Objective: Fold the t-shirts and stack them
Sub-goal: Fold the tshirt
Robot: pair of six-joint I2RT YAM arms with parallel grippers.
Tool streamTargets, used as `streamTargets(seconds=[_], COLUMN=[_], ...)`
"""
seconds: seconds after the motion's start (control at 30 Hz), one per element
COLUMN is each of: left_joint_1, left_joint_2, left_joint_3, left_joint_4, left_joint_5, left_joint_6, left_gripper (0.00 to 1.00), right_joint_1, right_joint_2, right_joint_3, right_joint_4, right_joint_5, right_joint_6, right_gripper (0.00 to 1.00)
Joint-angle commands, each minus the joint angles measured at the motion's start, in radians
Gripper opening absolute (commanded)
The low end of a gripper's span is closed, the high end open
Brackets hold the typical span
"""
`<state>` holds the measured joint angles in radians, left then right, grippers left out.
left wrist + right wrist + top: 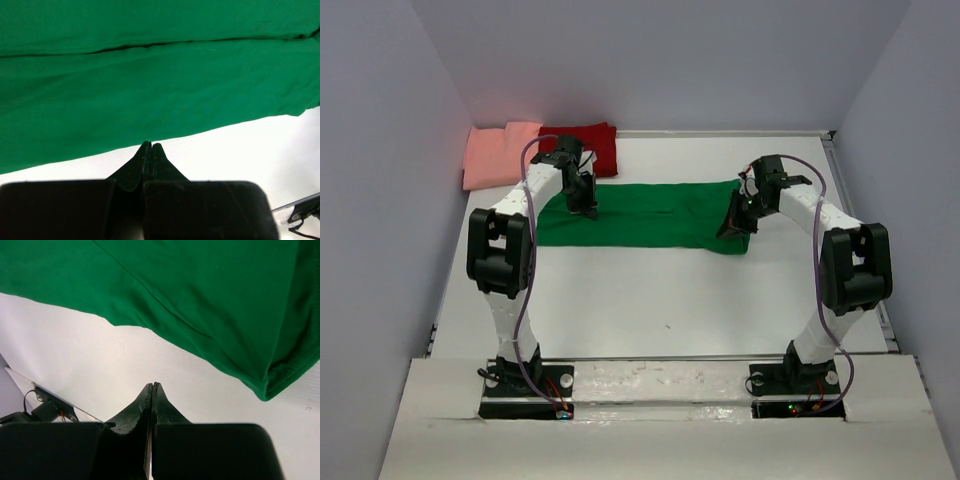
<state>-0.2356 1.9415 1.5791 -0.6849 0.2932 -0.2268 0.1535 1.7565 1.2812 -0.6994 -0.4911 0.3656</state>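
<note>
Your green t-shirt (650,212) lies flat across the middle of the tabletop (670,300), folded into a long band that runs from one arm to the other. The salmon-pink t-shirt (500,155) and the dark red t-shirt (590,145) sit bunched side by side at the far left corner, well apart from the band's right end.

Your left pincer (151,147) is closed with its fingertips pressed together, right at the near edge of the green cloth. No fabric shows between them. Your right pincer (152,387) is closed too, over bare tabletop just short of the shirt's near right corner, and it holds nothing.

Expect this cloth to be light, limp and thin. It will not hold a shape, so anything you lift will sag and drag the rest behind it. It looks matte rather than slick and should not slide out of a firm pinch, but the stacked layers can slip over one another. A seam-like fold line runs along the band in the left wrist view, so there is more than one layer.

Take hold at the edges, not the middle. On the right, go for the doubled hem at the corner, where the fabric is thickest. On the left, open over the near edge and pinch through every layer, or only the top sheet will come up.
</note>
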Motion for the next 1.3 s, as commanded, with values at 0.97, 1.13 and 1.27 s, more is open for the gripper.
streamTargets(seconds=[0.97, 1.13, 1.27], left_joint_1=[0.067, 0.067, 0.065], left_joint_2=[0.109, 0.146, 0.177], left_joint_3=[0.019, 0.012, -0.002], left_joint_4=[-0.085, -0.100, -0.114], left_joint_5=[-0.339, -0.368, -0.396], left_joint_6=[0.007, 0.004, 0.000], left_gripper=[0.00, 0.00, 0.00], right_joint_1=[0.001, 0.001, 0.001], right_joint_2=[0.172, 0.187, 0.192], right_joint_3=[0.107, 0.115, 0.119], right_joint_4=[-0.020, -0.034, -0.041], right_joint_5=[0.419, 0.433, 0.448], right_joint_6=[0.073, 0.075, 0.075], right_gripper=[0.00, 0.00, 0.00])
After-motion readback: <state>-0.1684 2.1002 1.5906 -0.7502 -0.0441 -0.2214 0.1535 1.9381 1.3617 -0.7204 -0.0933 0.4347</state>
